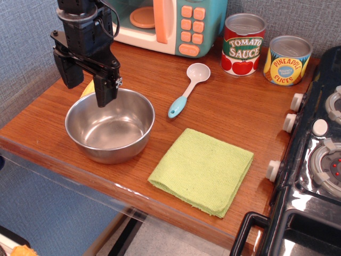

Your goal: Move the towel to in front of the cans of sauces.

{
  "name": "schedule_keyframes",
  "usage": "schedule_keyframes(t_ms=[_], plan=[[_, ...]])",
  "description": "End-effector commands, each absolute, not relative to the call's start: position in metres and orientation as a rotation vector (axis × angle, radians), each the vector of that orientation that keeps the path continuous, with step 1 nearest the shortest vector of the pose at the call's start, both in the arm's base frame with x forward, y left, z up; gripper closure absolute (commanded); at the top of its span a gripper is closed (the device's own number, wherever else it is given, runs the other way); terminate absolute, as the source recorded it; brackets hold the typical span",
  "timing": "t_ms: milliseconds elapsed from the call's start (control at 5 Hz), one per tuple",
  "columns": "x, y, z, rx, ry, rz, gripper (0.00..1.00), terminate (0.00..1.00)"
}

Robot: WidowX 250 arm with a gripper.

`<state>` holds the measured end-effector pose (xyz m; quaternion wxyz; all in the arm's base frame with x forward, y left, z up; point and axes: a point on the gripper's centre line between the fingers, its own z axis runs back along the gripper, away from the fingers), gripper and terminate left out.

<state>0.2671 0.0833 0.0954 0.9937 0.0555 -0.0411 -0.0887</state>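
— Above the one steel bowl's point(110, 127) far-left rim, what's the gripper point(87, 88) doing?
— Hanging with fingers spread, grasping nothing; something yellow behind it is mostly hidden.
— And the one towel point(203, 169)?
— Flat at the table's point(234, 109) near edge, right of the bowl, well apart from two cans point(265, 52) at the back. One spoon point(188, 89) lies between; the stove point(314, 170) is cut off.

The towel point(203, 170) lies flat near the tabletop's point(234, 106) front edge; both cans point(243, 44) stand at its back edge; the open claw point(85, 88) hangs over the bowl point(110, 131).
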Motion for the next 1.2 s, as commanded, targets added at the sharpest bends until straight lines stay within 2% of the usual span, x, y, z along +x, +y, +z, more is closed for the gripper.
schedule_keyframes(t_ms=[0, 200, 400, 600, 800, 1000], plan=[[0.267, 0.083, 0.095, 0.111, -0.082, -0.178, 0.00, 0.00], [0.270, 0.041, 0.099, 0.071, -0.100, -0.280, 0.00, 0.00], [0.264, -0.009, 0.112, 0.048, -0.151, -0.406, 0.00, 0.00], [0.250, -0.058, 0.110, 0.040, -0.165, -0.469, 0.00, 0.00], [0.245, -0.073, 0.079, 0.018, -0.120, -0.424, 0.00, 0.00], [0.248, -0.069, 0.041, 0.047, -0.086, -0.317, 0.00, 0.00]])
